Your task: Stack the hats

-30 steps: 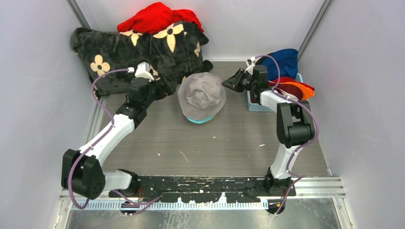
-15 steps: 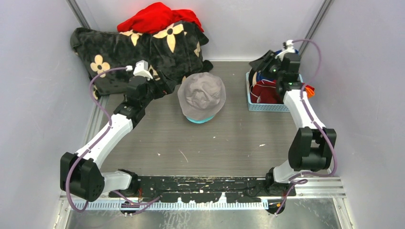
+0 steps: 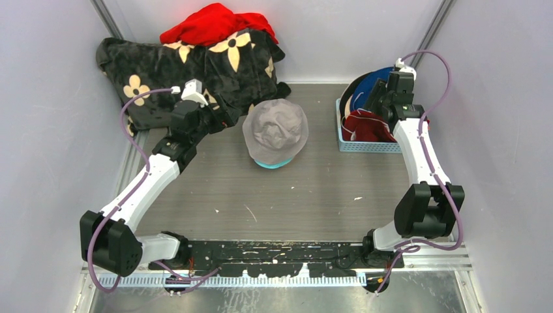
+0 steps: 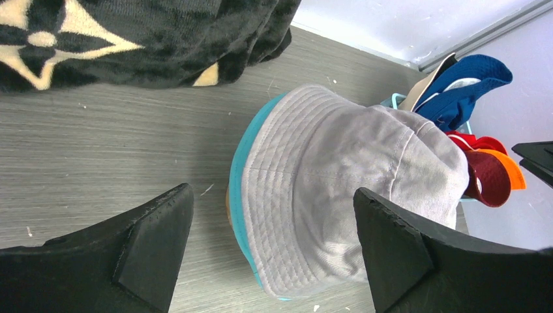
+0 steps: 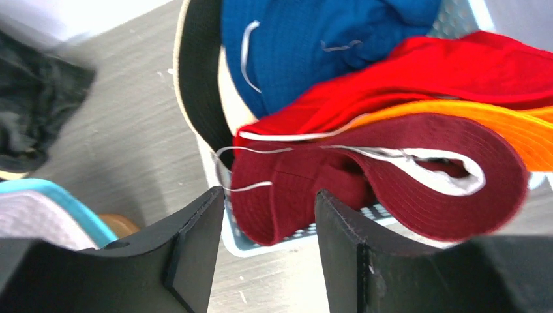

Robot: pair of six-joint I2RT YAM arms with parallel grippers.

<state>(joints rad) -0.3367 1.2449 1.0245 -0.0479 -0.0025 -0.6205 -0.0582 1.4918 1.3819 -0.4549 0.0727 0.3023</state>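
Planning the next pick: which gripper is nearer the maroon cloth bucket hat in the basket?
Right. The right gripper hovers over the maroon cloth bucket hat; the left gripper is far to its left, near the grey cloth bucket hat.

The black blanket [image 3: 163, 65] crowds the grey hat [image 3: 275, 129] from far-left.

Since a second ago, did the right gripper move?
Yes. The right gripper swung right, from beside the grey hat to above the blue basket.
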